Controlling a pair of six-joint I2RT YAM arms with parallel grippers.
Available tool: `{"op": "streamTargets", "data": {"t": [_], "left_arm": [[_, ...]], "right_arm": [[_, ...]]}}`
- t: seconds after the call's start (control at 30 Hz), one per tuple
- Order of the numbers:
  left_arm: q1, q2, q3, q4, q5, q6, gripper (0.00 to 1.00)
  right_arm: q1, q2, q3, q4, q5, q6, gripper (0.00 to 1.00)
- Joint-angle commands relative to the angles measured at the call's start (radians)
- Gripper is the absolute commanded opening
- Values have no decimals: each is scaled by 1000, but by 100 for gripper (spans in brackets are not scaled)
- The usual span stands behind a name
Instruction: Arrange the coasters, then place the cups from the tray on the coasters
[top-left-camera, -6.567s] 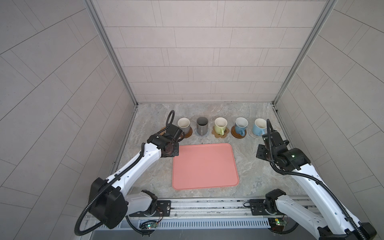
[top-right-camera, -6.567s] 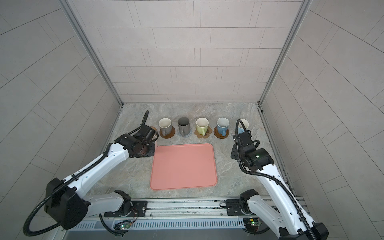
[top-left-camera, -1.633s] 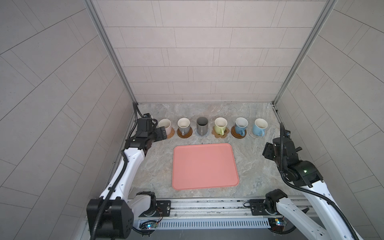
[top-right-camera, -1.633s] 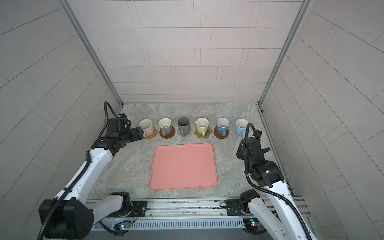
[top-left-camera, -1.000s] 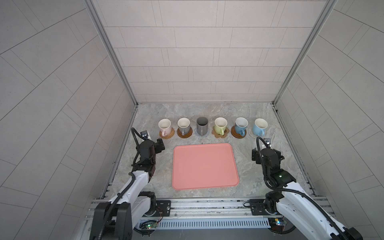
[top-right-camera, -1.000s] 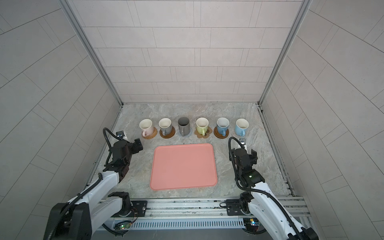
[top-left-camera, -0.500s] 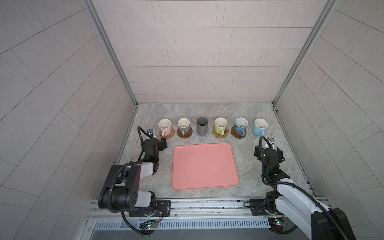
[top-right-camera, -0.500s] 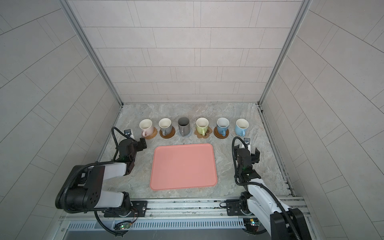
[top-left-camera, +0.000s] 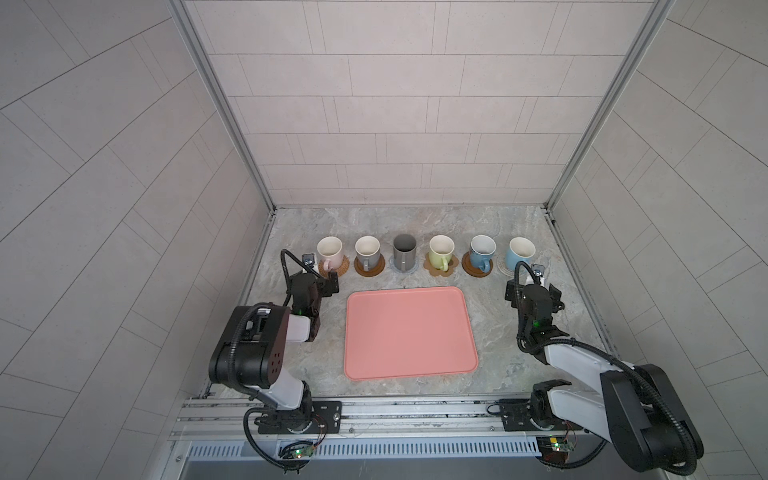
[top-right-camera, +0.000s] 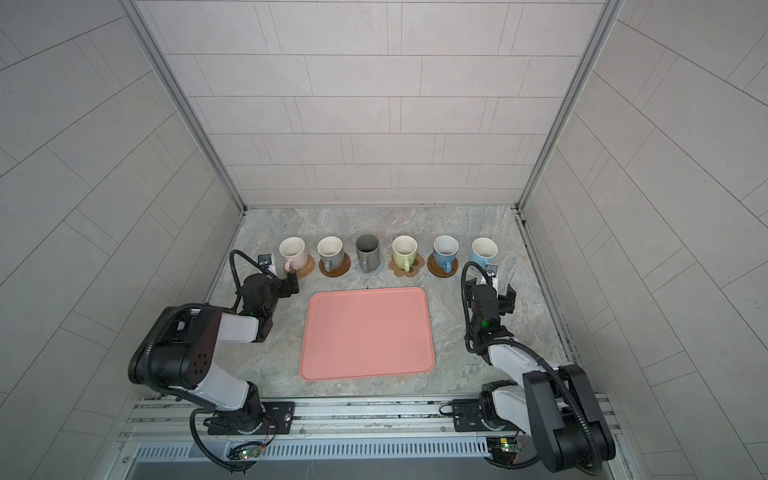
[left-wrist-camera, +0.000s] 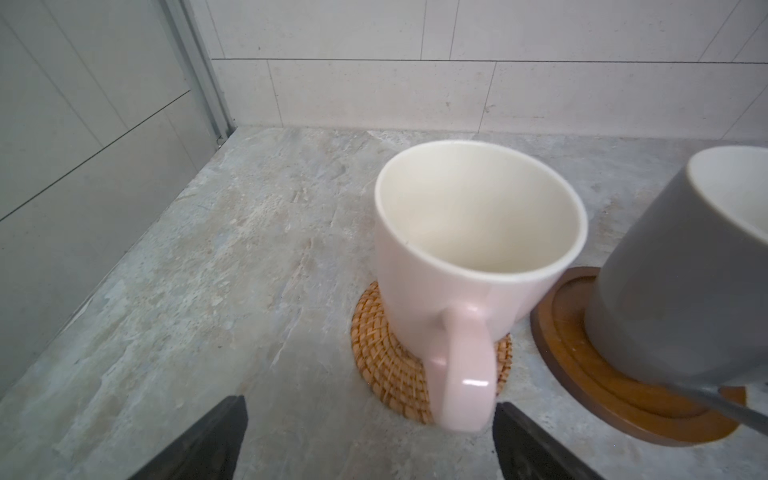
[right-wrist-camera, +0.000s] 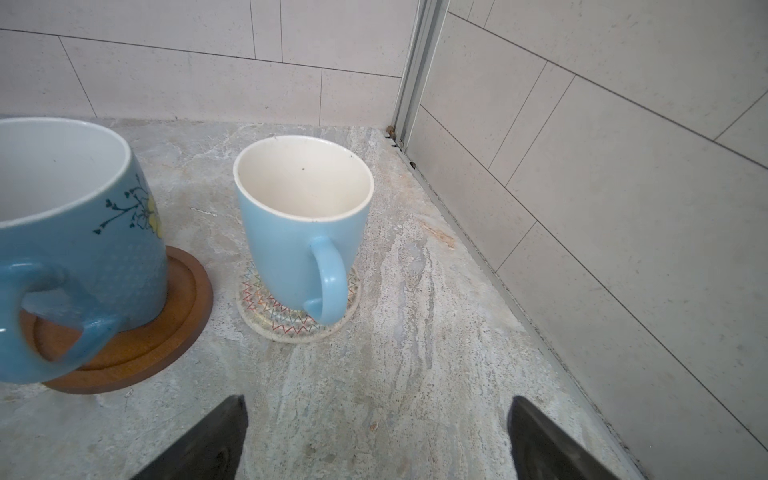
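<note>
Top views: both arms sit folded low at the front of the counter (top-left-camera: 490, 316), elbows bent up, wrists pointing toward the far row. The left arm (top-left-camera: 257, 345) ends just beside the pink-handled mug (top-left-camera: 329, 250). The right arm (top-left-camera: 582, 365) ends just in front of the light blue mug (top-left-camera: 521, 250). The tray (top-left-camera: 409, 332) lies between the arms: salmon pink, smooth and flat, with rounded corners and a low rim.

Behind it six mugs stand upright in a line, each on its own coaster:
- pink-handled mug on the rattan coaster (top-left-camera: 341, 269)
- grey-handled mug (top-left-camera: 367, 250) on a dark wooden disc (top-left-camera: 368, 271)
- dark grey mug (top-left-camera: 404, 251) on the blue-grey crochet mat (top-left-camera: 411, 269)
- green mug (top-left-camera: 441, 250) on the paw-shaped mat (top-left-camera: 453, 264)
- patterned blue mug (top-left-camera: 482, 250) on a second wooden disc (top-left-camera: 478, 272)
- light blue mug on the beige mat (top-left-camera: 503, 266)

Left wrist: the left jaws are spread wide and grip nothing. The glossy pink handle sits just ahead of them, close to one tip. The rattan coaster (left-wrist-camera: 390, 374) is a tight coiled weave, and the dark wooden disc (left-wrist-camera: 602, 374) has a raised rim.

Right wrist: the right jaws are spread wide over bare marbled counter, short of the light blue mug (right-wrist-camera: 303, 220). Its beige mat (right-wrist-camera: 291, 328) has coloured zigzag stitching. The patterned blue mug (right-wrist-camera: 83, 249) has a dotted texture and a small flower print.
</note>
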Motion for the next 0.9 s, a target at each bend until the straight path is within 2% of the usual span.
{"op": "streamTargets", "data": {"t": [0.0,0.23,0.3,0.4,0.57,0.6,0.67,0.73,0.8,0.87], "left_arm": [[2,28,-13,63,42,35,100],[5,15,-22,54,-21,12,100],[4,19,-19,58,-33,7,100],[3,21,-19,56,-36,6,100],[3,21,-9,43,-51,0,100],[4,21,-9,40,-54,-2,100],[4,21,-3,30,-63,-5,100],[4,22,12,2,-83,-13,100],[1,25,30,-32,-97,-14,100],[2,24,29,-32,-97,-15,100]], "right_arm": [[-6,42,27,68,-3,-19,100],[-11,130,102,43,-55,-31,99],[-11,141,66,121,-58,10,99],[-2,175,49,191,-63,-6,99],[2,350,74,324,-84,-54,100],[2,366,92,313,-75,-58,100],[0,331,142,157,-53,-10,100],[-6,359,142,200,-56,-28,100],[-12,343,170,117,-57,0,100],[-13,350,166,135,-60,-5,99]]}}
